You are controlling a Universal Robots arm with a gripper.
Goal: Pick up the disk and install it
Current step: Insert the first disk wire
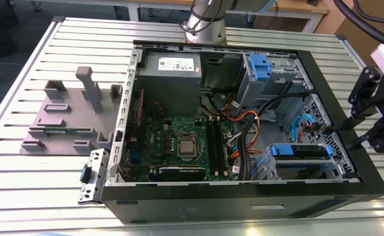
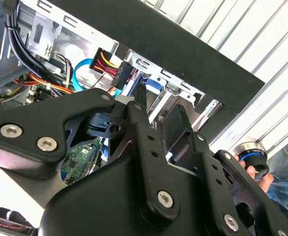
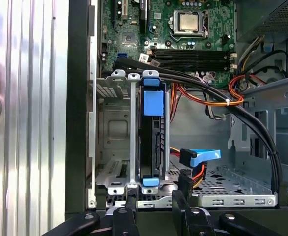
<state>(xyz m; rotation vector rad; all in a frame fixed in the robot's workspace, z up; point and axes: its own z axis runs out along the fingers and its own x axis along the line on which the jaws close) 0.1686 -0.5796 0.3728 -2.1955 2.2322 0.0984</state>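
Disk [image 3: 151,142] seated on edge in drive cage [image 3: 115,147] of open computer case [image 1: 244,201], blue bracket tabs showing at both ends. Installation judged essentially done; cable connection not confirmed. Gripper [image 1: 352,137] positioned just outside case wall near drive cage, fingers [image 3: 181,199] slightly apart, holding nothing. Case resting on slatted table [image 1: 35,187].

Exterior high, wrists close; share drive cage [image 3: 129,132]

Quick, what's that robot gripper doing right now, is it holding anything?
Gripper: open and holding nothing, at the edge of the computer case; the disk sits in its bay.
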